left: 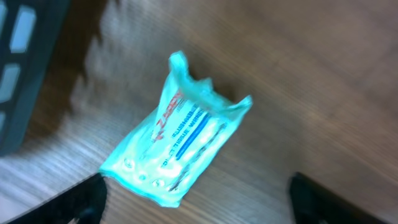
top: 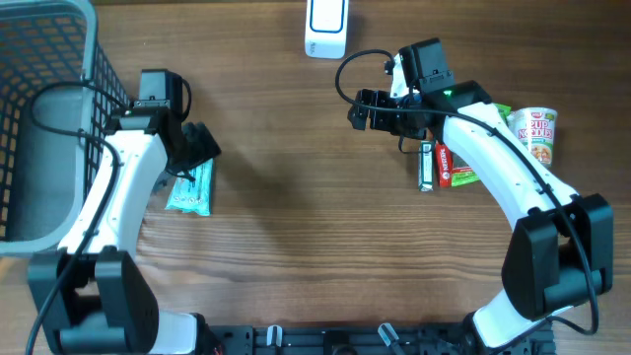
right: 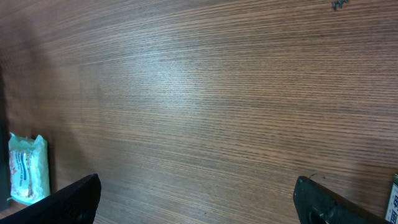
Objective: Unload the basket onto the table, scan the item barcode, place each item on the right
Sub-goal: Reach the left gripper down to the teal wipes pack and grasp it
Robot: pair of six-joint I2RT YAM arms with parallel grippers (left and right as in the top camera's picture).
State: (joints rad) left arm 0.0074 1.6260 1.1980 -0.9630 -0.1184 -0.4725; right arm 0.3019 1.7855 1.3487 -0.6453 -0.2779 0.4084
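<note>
Teal packet (left: 177, 146) lies flat — near end between spread left fingers (left: 68, 202).

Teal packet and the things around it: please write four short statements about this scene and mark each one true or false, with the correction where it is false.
1. The teal packet lies on the wooden table, outside the grey basket. True.
2. The left fingers are shut on the packet. False: they stand wide open over it, and the packet lies on the table.
3. The cup noodles stands on the robot's right side of the table. True.
4. The right fingers hold the white scanner. False: they are open and empty over bare wood, and the scanner lies at the far edge of the table.
</note>
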